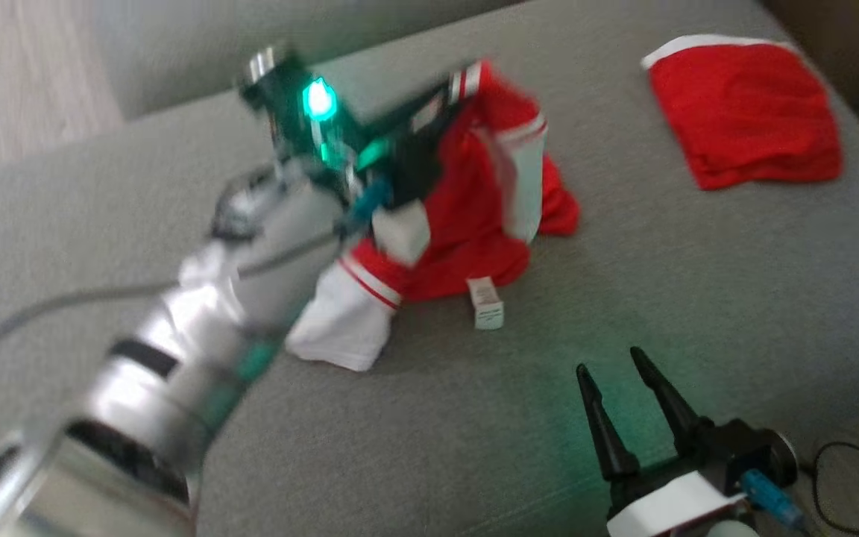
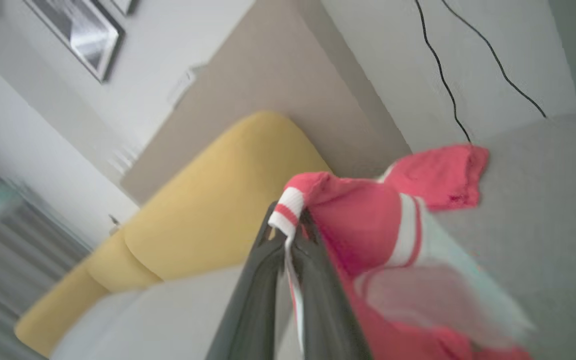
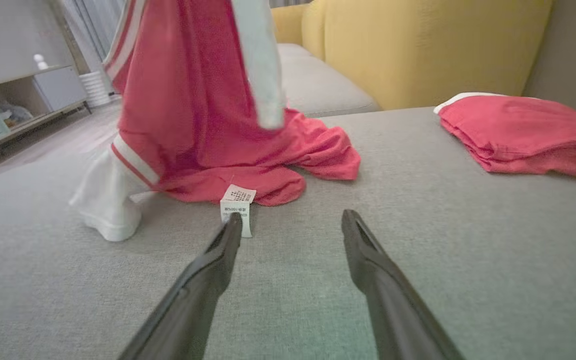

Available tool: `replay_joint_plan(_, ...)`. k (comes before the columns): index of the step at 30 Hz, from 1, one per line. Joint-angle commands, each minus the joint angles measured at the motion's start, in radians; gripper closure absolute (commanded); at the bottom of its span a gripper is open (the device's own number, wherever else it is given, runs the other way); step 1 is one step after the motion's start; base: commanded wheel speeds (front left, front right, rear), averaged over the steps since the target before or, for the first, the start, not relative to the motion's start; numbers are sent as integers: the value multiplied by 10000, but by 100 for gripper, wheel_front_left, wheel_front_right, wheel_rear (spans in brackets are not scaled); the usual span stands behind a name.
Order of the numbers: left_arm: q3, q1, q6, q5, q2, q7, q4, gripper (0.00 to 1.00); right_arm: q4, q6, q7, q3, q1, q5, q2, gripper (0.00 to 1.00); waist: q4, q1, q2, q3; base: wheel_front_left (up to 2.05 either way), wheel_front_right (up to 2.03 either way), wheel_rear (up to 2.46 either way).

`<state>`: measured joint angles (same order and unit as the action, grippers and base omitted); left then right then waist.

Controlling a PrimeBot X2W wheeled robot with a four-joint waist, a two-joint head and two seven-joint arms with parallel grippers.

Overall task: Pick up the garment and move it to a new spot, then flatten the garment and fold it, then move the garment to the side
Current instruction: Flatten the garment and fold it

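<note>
The right gripper (image 3: 292, 222) points across the grey cushion (image 3: 418, 260), its two dark fingers spread apart with nothing between them. The garment (image 3: 188, 100), red with white striped cuffs, hangs down from beyond the top edge, and its lower folds rest on the cushion. A white label (image 3: 238, 196) lies at its hem, at the tip of the finger on this view's left. A folded red cloth (image 3: 523, 140) lies well apart at the right, in front of a yellow backrest (image 3: 418, 50). A cabinet (image 3: 13, 100) stands at far left.

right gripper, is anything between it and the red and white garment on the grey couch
Nothing visible. The open right gripper faces the red and white garment across bare grey couch cushion; just the garment's own white label lies in front. The folded red cloth sits off to one side, clear of that path.
</note>
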<state>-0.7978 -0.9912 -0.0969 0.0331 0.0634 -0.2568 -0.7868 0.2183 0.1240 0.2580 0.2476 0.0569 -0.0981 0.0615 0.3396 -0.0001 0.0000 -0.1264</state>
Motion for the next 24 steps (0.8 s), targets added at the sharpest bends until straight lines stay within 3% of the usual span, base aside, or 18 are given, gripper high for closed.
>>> replay_joint_plan(1,334,-1300,37,102,293,-49,535,100,-194,67,38,274,75,-72,-7,0,599,1,0,756,0,0,0)
replay_joint_plan(7,735,-3101,386,163,564,-49,1435,100,-78,67,38,356,507,-255,-40,0,597,1,0,1196,0,0,0)
replay_joint_plan(11,1303,-3575,646,-166,1108,-49,2048,100,-193,67,38,150,592,-266,-70,0,217,1,0,1272,0,0,0)
replay_joint_plan(18,1313,-1207,442,-622,2598,-49,1576,100,-334,67,38,-281,893,-215,-100,0,-954,1,0,1207,0,0,0)
replay_joint_plan(24,1351,1310,355,-1096,3617,-49,1345,100,-453,67,38,-310,630,-185,-108,0,-1382,1,0,589,0,0,0)
